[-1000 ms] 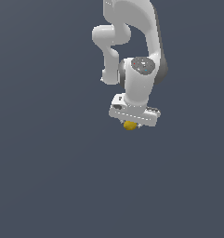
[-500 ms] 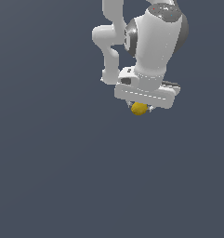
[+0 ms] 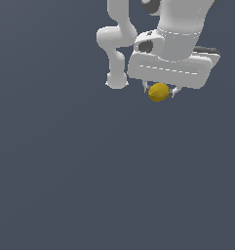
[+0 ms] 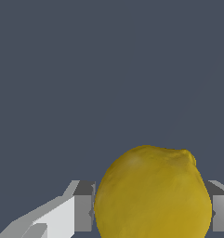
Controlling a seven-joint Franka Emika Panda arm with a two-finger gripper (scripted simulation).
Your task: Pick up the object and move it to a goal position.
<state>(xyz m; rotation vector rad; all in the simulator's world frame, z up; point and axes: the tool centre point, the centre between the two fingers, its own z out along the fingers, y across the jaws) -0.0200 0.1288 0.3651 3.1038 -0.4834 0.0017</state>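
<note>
The hand (image 3: pixel 159 91) was pinching the object (image 3: pixel 158 92), a small mustard-yellow, lemon-like ovoid. In the exterior view the object sat directly beneath the broad white body of the hand, tucked between the two short fingers (image 3: pixel 146 88) whose tips showed on either side of it. The object was clearly narrower than the white housing above it, and roughly its lower half hung out below the fingertips.

The wrist view confirmed the grip. The object (image 4: pixel 153 193) filled the space between the two grey finger pads (image 4: pixel 83 207), one pad showing on each side with the yellow surface meeting their inner faces. Its skin looked slightly bumpy, and a small nub stood out at one end of it.

The white arm (image 3: pixel 120 46) reached in from the upper edge of the exterior view, its links folded above the hand. The object and hand sat in the upper part of that view, toward the exterior view's right. Around them was only the uniform dark grey tabletop (image 3: pixel 65 171); no shadow or contact was visible, so how high the object hung above it could not be told.
</note>
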